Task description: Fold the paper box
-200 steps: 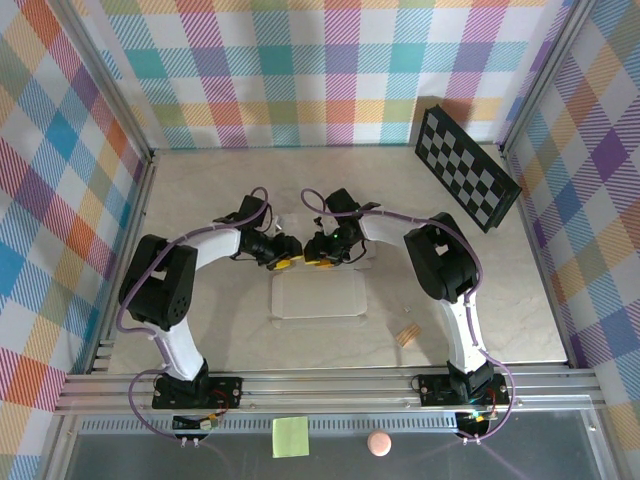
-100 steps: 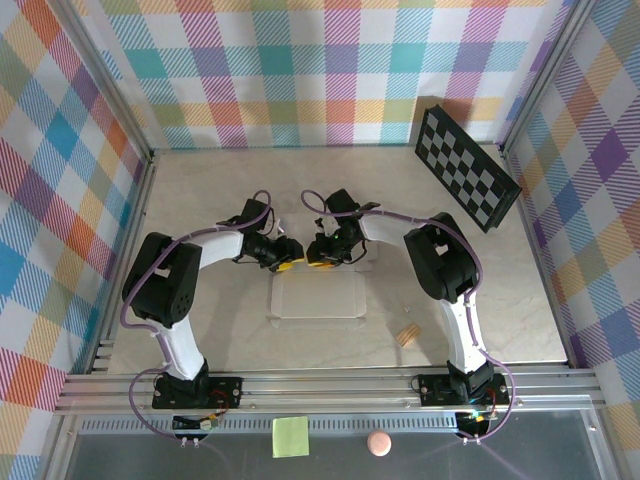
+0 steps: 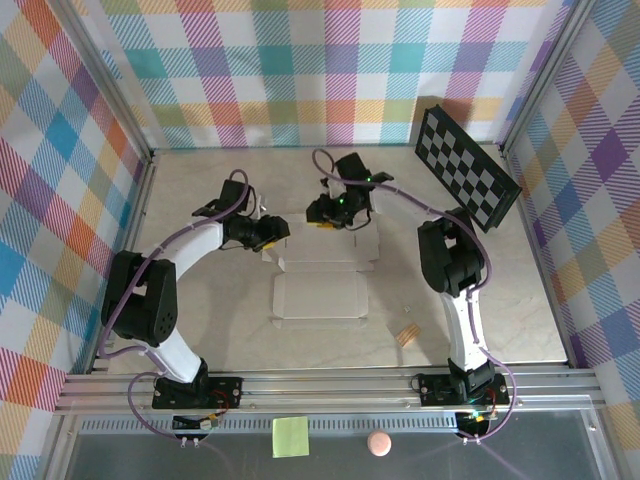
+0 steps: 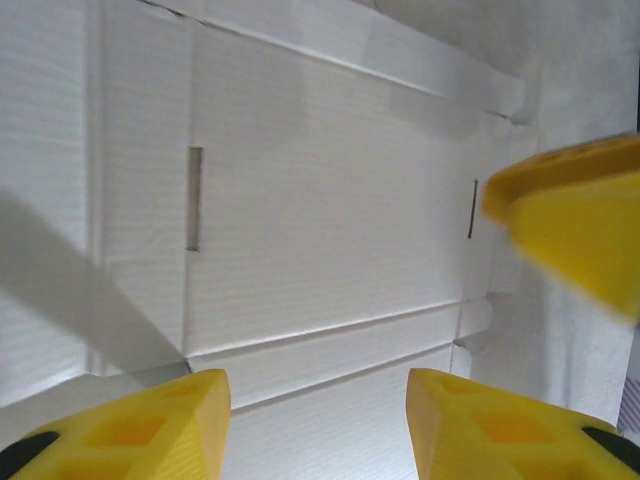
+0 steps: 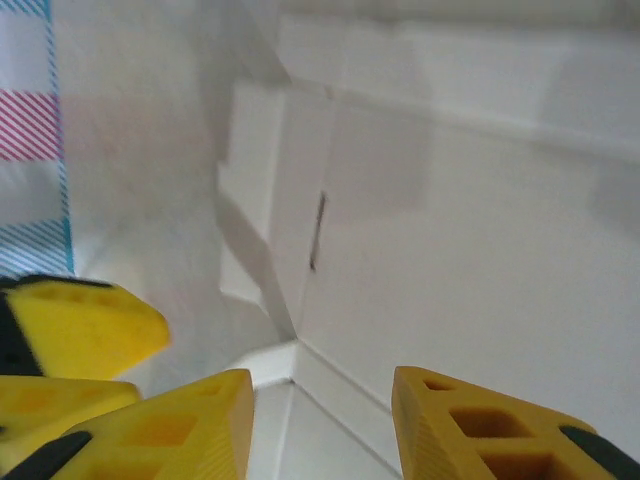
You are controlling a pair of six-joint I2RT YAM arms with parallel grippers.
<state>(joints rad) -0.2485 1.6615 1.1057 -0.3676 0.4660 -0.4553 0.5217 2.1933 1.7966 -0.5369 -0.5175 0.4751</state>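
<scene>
Sheet lying flat, both pincers over its far edge, nothing gripped.

The box (image 3: pixel 320 288) lies as a creased open sheet in the middle of the counter (image 3: pixel 190 190), its far flaps (image 3: pixel 320 252) spread toward the top of the frame. The left pincer (image 3: pixel 268 233) hangs over the sheet's upper left corner. The right pincer (image 3: pixel 332 213) is just above its upper edge. In each wrist view the jaws stand part open with only bare card between them, so neither has hold of anything. I judge the folding to be at an early step, with no wall raised yet. The next move likely calls for each pincer to come down on one of the far flaps, catch its edge and turn it along the crease, while the thin card is kept from sliding.
</scene>
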